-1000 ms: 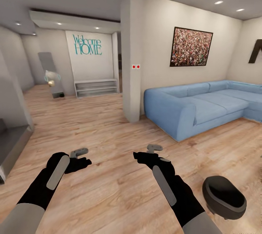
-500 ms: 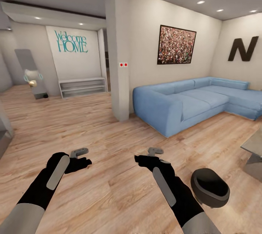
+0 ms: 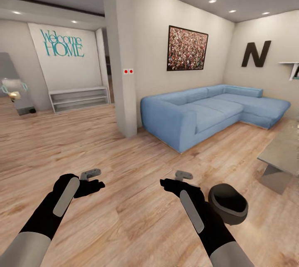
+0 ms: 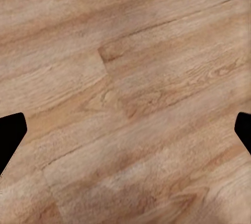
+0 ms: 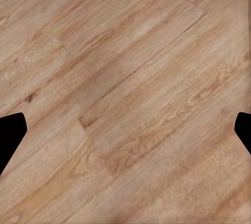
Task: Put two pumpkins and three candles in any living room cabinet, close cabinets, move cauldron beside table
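Far right, grey-topped table [image 3: 279, 151]; near right on the floor, cauldron [image 3: 228, 203], near but not yet beside it. Left gripper [image 3: 92, 178] and right gripper [image 3: 181, 179] spread wide, empty. Pumpkins, candles, cabinet unaccounted for

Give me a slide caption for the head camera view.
Both arms hang over wood floor, black cauldron beside the right claw, blue sofa ahead.

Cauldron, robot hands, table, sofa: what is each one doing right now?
cauldron: upright on the wooden floor, nothing holding it, apart from the table.
left gripper: jaws open, empty, above bare floor.
right gripper: jaws open, empty, beside the cauldron.
table: standing, top bare where visible.
sofa: unoccupied.
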